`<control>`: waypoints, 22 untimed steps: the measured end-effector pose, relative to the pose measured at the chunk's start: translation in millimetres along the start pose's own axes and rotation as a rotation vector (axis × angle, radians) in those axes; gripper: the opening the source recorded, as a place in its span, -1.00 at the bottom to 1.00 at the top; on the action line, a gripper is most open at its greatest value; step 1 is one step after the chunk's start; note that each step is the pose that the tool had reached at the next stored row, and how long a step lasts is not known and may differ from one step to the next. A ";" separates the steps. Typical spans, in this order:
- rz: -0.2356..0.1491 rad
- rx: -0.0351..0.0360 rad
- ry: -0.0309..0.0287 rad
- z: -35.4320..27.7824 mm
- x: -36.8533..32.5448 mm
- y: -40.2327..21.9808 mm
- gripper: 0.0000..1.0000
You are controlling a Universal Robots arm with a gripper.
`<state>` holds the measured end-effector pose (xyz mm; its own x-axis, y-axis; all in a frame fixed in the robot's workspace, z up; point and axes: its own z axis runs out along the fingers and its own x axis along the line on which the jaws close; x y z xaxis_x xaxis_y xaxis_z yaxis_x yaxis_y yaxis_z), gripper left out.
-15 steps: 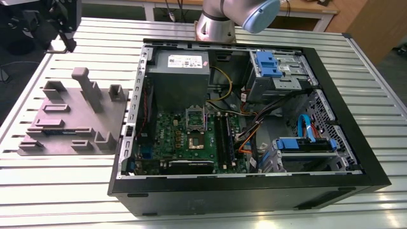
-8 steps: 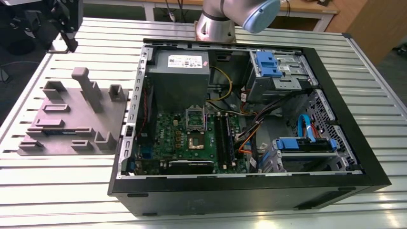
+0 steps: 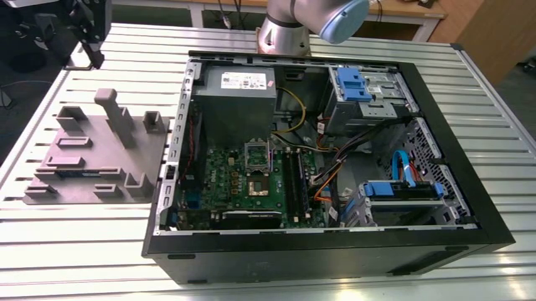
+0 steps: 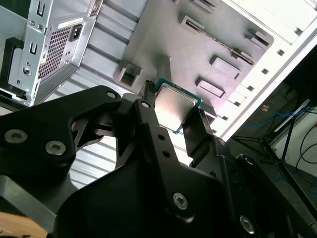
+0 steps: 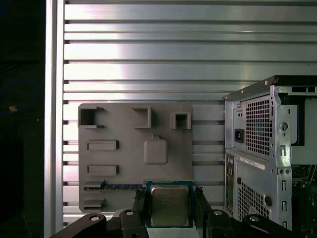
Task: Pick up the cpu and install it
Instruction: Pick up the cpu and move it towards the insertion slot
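Silver-topped cpu (image 5: 170, 207) is clamped edge to edge in your gripper (image 5: 170, 195), hanging over the grey tray (image 5: 114, 163) outside the computer case (image 5: 267, 148), whose socket (image 3: 258, 185) lies mid-frame in the exterior view.

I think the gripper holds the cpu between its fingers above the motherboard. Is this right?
Not quite. The gripper holds the cpu between its fingers, but above the grey fixture plate on the slatted table, outside the computer case. The first wrist view shows this.
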<state>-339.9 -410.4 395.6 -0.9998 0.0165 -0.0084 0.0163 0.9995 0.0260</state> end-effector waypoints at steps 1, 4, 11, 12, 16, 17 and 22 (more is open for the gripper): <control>0.000 0.0000 0.0000 0.0 -0.4 0.0 -0.06; 0.000 0.0000 0.0000 0.0 -1.8 0.0 -0.06; 0.000 0.0000 0.0000 0.1 -6.2 0.1 -0.06; 0.000 0.0000 0.0000 0.1 -7.1 0.1 -0.06; 0.000 0.0000 0.0000 0.1 -10.3 0.2 -0.06; 0.000 0.0000 0.0000 0.1 -10.3 0.2 -0.06; 0.000 0.0000 0.0000 0.1 -10.9 0.2 -0.06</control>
<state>-329.0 -410.4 395.6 -0.9998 0.0165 -0.0085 0.0163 0.9995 0.0260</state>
